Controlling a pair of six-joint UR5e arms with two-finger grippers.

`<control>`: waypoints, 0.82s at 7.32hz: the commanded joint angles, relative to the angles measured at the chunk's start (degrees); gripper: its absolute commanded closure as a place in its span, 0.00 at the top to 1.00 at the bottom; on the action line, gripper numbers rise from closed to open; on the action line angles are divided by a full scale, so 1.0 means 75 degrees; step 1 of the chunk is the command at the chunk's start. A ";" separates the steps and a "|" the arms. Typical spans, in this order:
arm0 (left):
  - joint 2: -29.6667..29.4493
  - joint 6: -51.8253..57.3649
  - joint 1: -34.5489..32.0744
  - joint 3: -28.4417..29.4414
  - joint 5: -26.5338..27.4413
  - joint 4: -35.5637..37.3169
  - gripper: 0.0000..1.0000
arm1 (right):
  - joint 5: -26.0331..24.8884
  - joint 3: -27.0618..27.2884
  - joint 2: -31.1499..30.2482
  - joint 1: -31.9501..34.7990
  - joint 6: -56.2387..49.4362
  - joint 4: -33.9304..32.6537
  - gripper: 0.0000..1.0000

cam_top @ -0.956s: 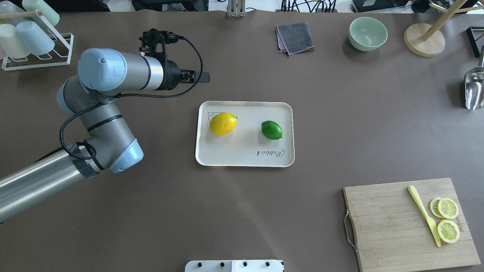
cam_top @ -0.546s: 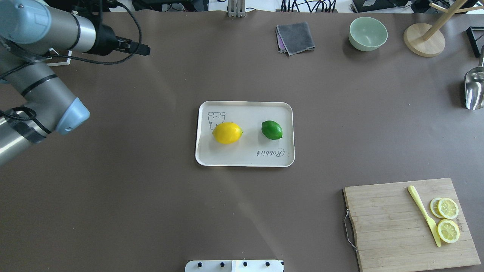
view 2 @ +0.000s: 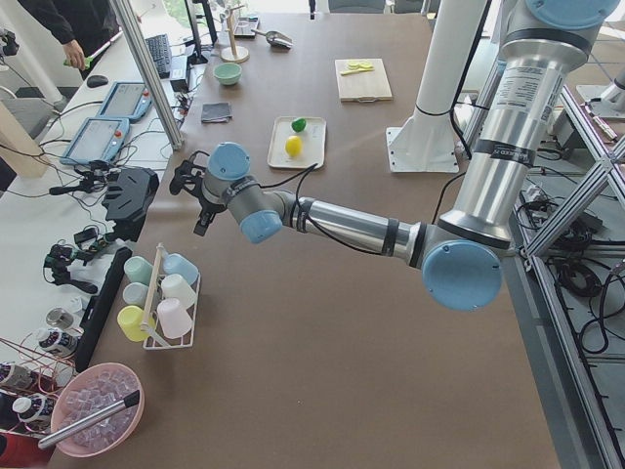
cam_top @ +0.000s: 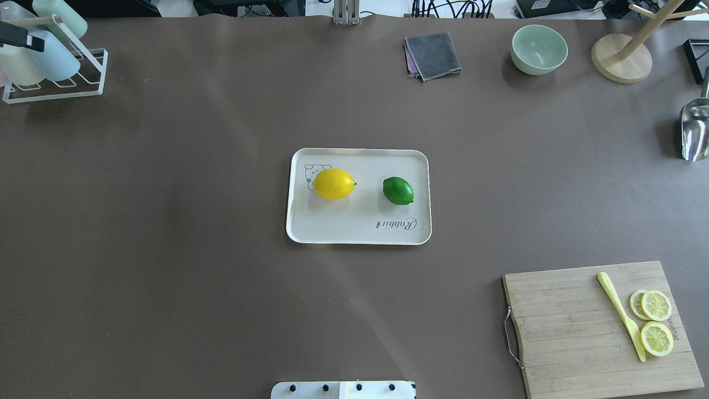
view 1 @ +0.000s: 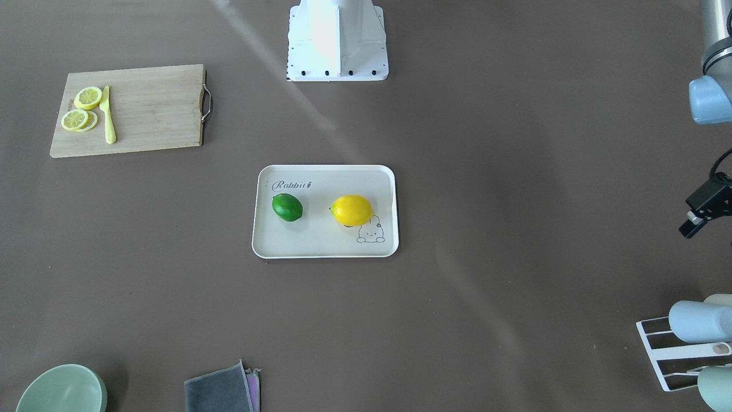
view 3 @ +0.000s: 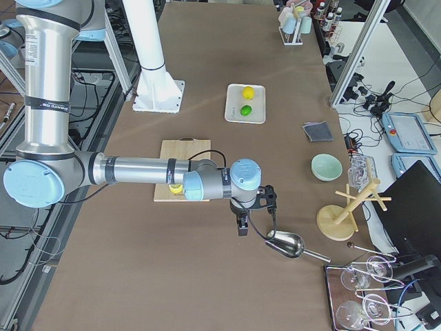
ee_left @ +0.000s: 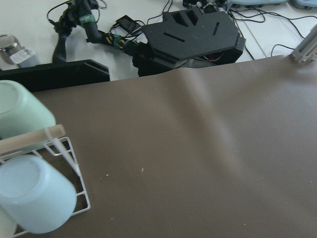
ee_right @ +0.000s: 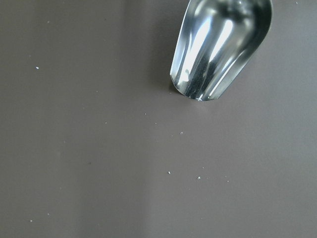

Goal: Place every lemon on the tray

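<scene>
The yellow lemon [cam_top: 334,184] and the green lemon [cam_top: 398,190] both lie on the cream tray [cam_top: 359,228], yellow by the bunny drawing, green near the "Rabbit" script. They also show in the front view: yellow lemon [view 1: 352,210], green lemon [view 1: 287,207], tray [view 1: 320,245]. My left gripper [view 1: 699,218] is far off the tray at the table's left end above the cup rack, holding nothing; its jaws are wide open. My right gripper [view 3: 242,224] shows only in the right side view, beside the metal scoop; it is wide open.
A wooden cutting board [cam_top: 576,332] with lemon slices [cam_top: 656,338] and a yellow knife sits front right. A cup rack [cam_top: 52,61] is at back left. A grey cloth [cam_top: 433,54], green bowl [cam_top: 539,49], wooden stand [cam_top: 620,58] and metal scoop [ee_right: 220,47] are at back right.
My left arm has swung away to the left and almost out of the overhead view. The yellow lemon has rolled a little on the tray and now rests by the bunny drawing.
</scene>
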 commanded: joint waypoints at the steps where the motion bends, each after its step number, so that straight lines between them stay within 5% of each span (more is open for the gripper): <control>1: 0.1038 0.1303 -0.0350 -0.0021 -0.0340 0.0534 0.99 | -0.0012 -0.0118 0.0194 0.0000 0.0012 -0.0015 1.00; 4: 0.1641 0.2746 -0.1356 -0.0266 -0.0528 0.1400 0.98 | 0.0000 -0.0224 0.0943 0.0000 0.0012 -0.0949 1.00; 6: 0.1641 0.4149 -0.2082 -0.1420 -0.0588 0.3992 0.99 | 0.0000 -0.0154 0.1482 0.0000 0.0001 -0.1793 1.00</control>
